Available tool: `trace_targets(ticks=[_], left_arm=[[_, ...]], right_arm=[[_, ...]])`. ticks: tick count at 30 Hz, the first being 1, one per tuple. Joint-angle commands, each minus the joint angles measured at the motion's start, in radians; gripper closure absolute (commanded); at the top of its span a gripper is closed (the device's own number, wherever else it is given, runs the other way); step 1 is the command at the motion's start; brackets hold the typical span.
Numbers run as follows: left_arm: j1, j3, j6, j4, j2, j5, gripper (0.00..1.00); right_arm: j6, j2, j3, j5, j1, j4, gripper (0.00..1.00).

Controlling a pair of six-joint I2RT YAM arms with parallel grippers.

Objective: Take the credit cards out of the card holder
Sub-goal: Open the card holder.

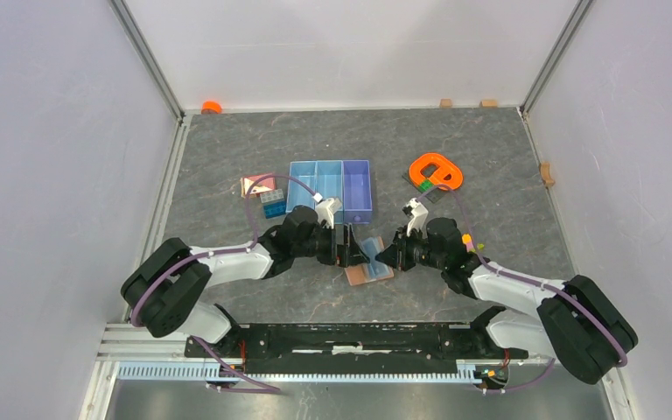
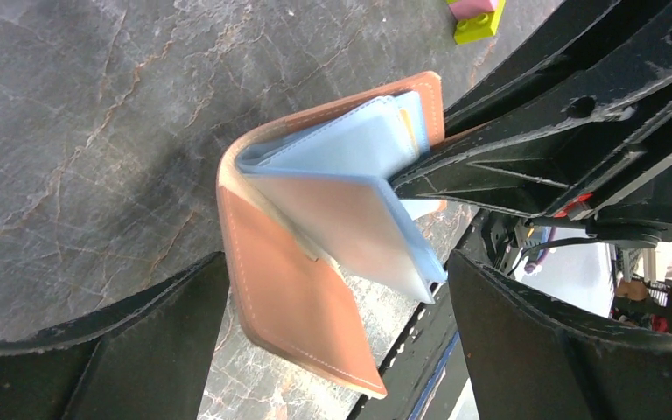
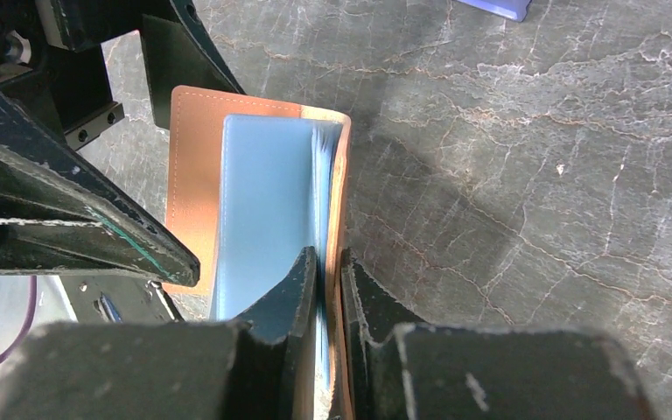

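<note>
– Grey marbled tabletop (image 1: 507, 175) inside the white-walled booth, that's what I'm driving over. The card holder (image 1: 369, 264) sits toward my edge of it, on the near side of the blue tray (image 1: 331, 188), right between the two arms

– so which arm has it?

– My right gripper (image 3: 329, 262). On its wrist cam the fingers are nearly together, pinched on the edge of one salmon cover, with a pale blue inner leaf caught in the same pinch. That side stands up off the table and the other cover lies lower, so the thing is propped open like a half-shut book

– and the left one?

– My left gripper (image 2: 337, 262) is spread as wide as it goes and has hold of nothing. Its fingers (image 2: 114, 350) straddle the wallet, one on each side, with the fanned pockets in the gap between them. Each finger is just beside it, and whether either one brushes the leather I can't tell

– see the cards?

– Nope, I can't tell the credit cards from the pocket leaves in any view
</note>
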Motion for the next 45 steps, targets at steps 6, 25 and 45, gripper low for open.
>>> trace_targets(ticks=[6, 25, 45], left_arm=[[0.000, 0.020, -0.025, 0.074, 0.025, 0.037, 0.00], [0.000, 0.016, -0.028, 0.092, 0.006, 0.049, 0.19], [0.025, 0.075, 0.032, -0.129, 0.028, -0.079, 0.98]], right_arm=[[0.013, -0.038, 0.002, 0.012, 0.025, 0.036, 0.95], [-0.018, -0.133, 0.074, 0.393, 0.212, -0.137, 0.99], [-0.011, -0.078, 0.105, 0.381, 0.181, -0.201, 0.68]])
